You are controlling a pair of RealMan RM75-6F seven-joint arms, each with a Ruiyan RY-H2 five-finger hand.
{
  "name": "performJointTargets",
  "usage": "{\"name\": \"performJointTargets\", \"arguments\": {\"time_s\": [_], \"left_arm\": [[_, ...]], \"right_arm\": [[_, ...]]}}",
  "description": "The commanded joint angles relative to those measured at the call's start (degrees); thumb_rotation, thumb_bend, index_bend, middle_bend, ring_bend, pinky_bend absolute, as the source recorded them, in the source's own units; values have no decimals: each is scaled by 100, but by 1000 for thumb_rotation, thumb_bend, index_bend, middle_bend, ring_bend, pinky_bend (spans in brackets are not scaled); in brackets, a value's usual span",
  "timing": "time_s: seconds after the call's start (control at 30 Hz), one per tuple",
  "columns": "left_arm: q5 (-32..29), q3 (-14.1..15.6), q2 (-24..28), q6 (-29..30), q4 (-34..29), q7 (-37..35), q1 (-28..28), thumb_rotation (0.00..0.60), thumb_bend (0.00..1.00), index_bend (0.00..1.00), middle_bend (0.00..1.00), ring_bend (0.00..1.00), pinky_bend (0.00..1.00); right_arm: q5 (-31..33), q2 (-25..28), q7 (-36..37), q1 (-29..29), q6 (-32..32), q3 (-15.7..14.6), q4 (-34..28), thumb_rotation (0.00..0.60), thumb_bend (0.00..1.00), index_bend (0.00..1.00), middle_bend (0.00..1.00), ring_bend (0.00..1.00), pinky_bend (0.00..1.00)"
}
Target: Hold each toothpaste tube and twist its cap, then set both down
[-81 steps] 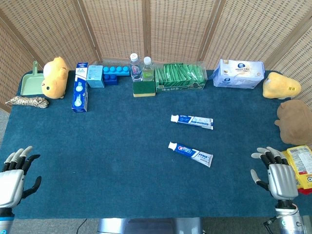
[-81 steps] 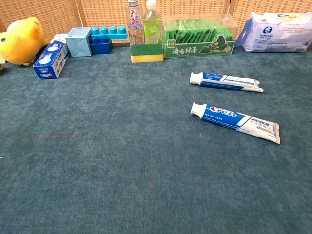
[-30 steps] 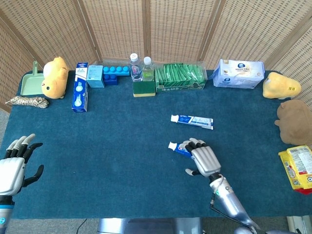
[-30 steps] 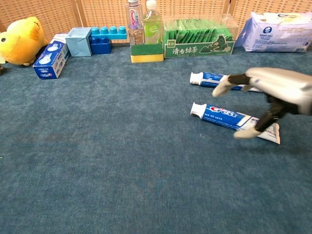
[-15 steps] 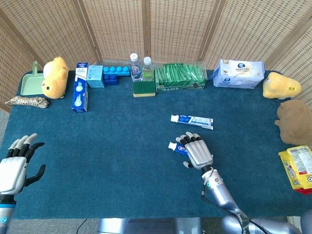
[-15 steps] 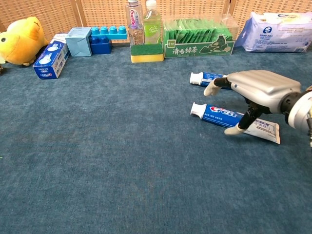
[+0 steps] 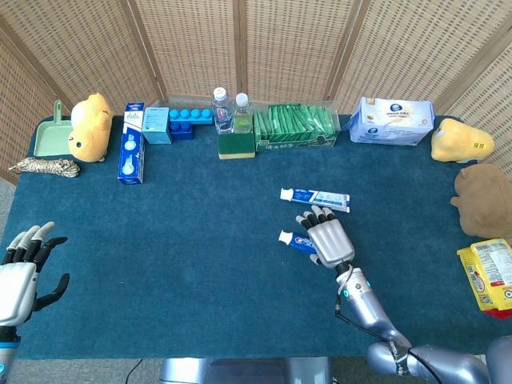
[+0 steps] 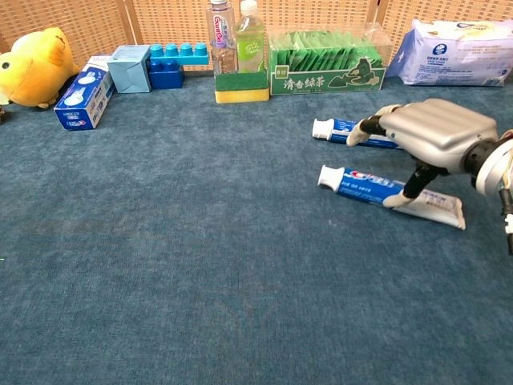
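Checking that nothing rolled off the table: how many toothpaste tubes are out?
2. The near toothpaste tube lies under the right hand; the far toothpaste tube lies just beyond it, both mid-table, caps pointing left.

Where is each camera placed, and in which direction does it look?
Head view: sits high above the near edge, looks down on the whole table; shows the left hand and the right hand with its forearm.
Chest view: sits low near the table's edge, looks across it toward the wicker screen; shows only the right hand.
Both share the right hand over the near toothpaste tube, and the far toothpaste tube.
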Motion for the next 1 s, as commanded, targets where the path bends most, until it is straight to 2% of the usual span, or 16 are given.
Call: {"name": "performJointTargets", "arguments": {"time_s": [0.03,0.27,0.47,0.77,1.0], "left_arm": [[4,8,-8,7,6,-7,9,600,347,212,97,63,65],[31,10,-30,29,26,-25,16,600,348,212,97,63,64],[9,13,-46,-14,63,-60,1,600,347,212,97,62,64],[-16,-31,-44,-79,176,-184,-57,600,348,212,96,63,64],[-40,-36,-64,-113,281,-300,-72,600,347,212,97,63,64]], "right_arm": [[6,38,52,52,10,55,197,600,188,214,236,115,186],[108,195,38,103,-62,85,204,600,189,219,239,115,185],[396,348,74,83,-240,43,-319,600,190,219,239,115,189],[1445,450,-558,306,-506,117,-887,600,228,224,241,115,228],[1950,341,-1009,495,-313,130,-869,600,236,228,241,110,227]]}}
